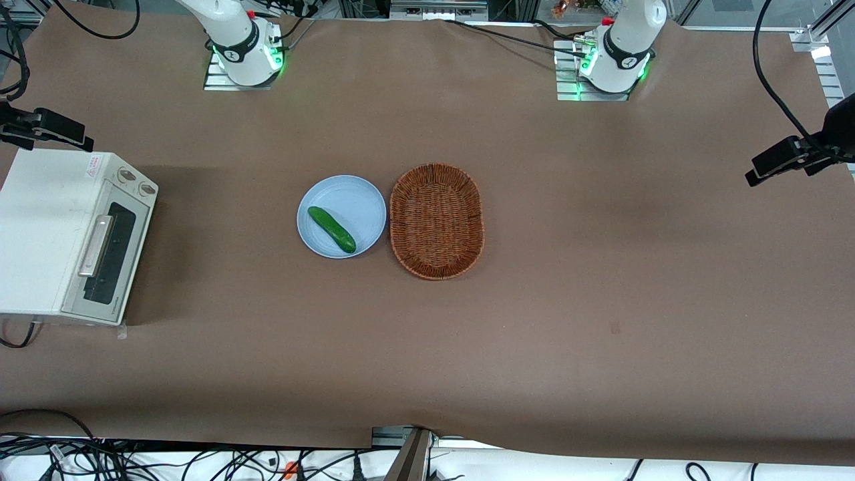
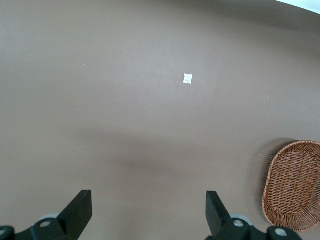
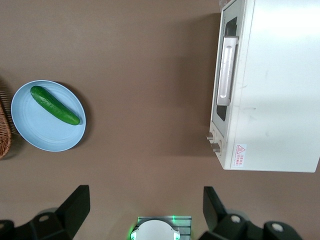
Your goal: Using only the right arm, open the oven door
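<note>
Cream-white and boxy, the toaster oven (image 1: 50, 230) sits at the working arm's end of the brown table (image 1: 601, 267), and I see its oven door (image 1: 107, 257) shut flush against the body, the dark glass window facing the middle of the table. A silver bar handle (image 1: 95, 246) runs along the door's upper edge, and two round knobs (image 1: 135, 182) sit on the panel beside the door, farther from the front camera.

My right arm (image 1: 234, 33) shows its base and lowest section in the front view, at the table edge farthest from that camera. From the wrist camera I see the gripper (image 3: 145, 212) held high above the table with its two black fingers (image 3: 75, 202) spread wide apart and nothing between them, well clear of the oven.

Near the middle of the table a pale blue plate (image 1: 320, 234) carries a green cucumber (image 1: 331, 229) lying at a slant. A brown wicker basket (image 1: 436, 220) stands just beside the plate, toward the parked arm's end.
</note>
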Tool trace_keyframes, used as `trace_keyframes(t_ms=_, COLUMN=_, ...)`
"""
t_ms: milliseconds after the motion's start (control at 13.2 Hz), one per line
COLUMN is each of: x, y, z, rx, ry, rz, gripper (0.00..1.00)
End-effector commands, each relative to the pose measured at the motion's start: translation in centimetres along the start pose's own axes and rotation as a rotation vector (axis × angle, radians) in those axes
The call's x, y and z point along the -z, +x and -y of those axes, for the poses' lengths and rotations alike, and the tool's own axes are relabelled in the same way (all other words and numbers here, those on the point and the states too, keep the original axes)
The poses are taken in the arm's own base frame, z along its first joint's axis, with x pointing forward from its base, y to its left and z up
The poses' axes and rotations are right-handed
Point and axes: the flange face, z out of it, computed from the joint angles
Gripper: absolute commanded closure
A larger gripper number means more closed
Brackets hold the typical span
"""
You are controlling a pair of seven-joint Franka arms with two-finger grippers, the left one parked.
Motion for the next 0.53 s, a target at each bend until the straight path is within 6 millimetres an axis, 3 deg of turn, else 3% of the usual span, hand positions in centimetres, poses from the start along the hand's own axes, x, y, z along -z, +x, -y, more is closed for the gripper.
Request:
trace_keyframes(t_ms=0, x=0.61, y=0.09, z=0.04, rx=-0.005, ry=0.01, rz=-0.009, gripper=0.0)
trace_keyframes(t_ms=455, x=0.28, y=0.11, z=0.22, rx=0.0, ry=0.004, rz=0.003, gripper=0.0)
